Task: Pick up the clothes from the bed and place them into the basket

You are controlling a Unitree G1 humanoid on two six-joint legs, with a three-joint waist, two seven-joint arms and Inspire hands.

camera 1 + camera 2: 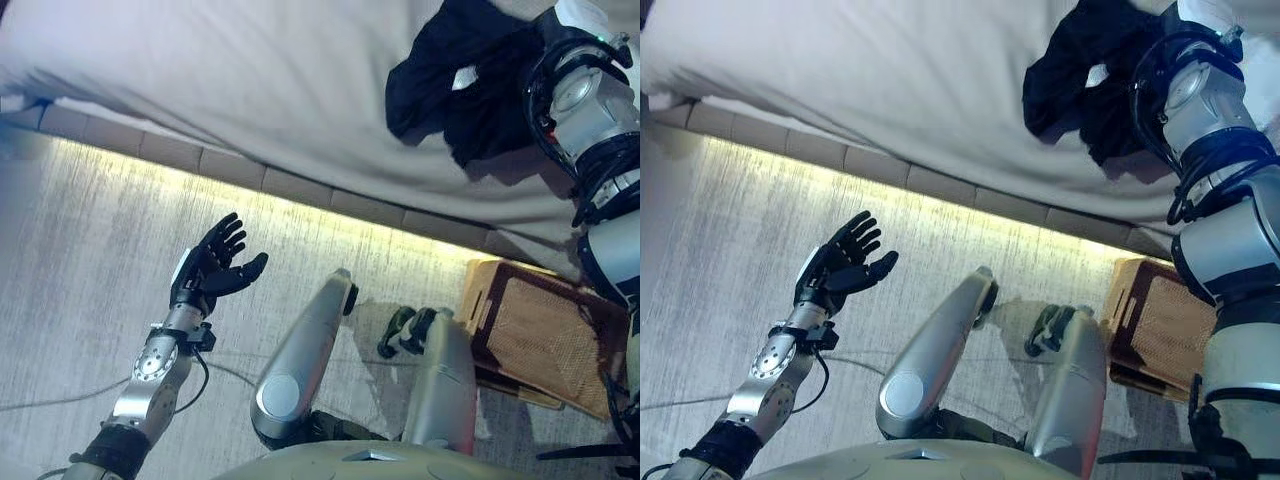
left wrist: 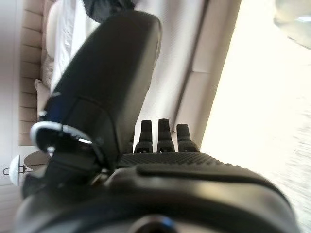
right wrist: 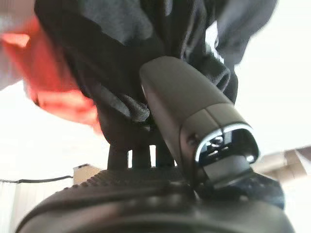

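Nearest the robot, its left hand [image 1: 212, 268] hangs over the floor [image 1: 90, 260], palm facing inward, fingers spread and relaxed, holding nothing, well apart from the bed [image 1: 240, 80]. Off to the other side, low by the bed's edge, a woven basket [image 1: 545, 335] sits on the floor below the right arm, w/ no clothes seen inside. Farther out, the right hand [image 3: 160, 126] reaches over the grey bedsheet and is buried in a dark garment [image 1: 465, 85]; its thumb presses into the cloth, fingers pushed into the folds, apparently pinching it. A patch of red cloth [image 3: 53, 92] shows just beside the hand, behind the dark fabric.
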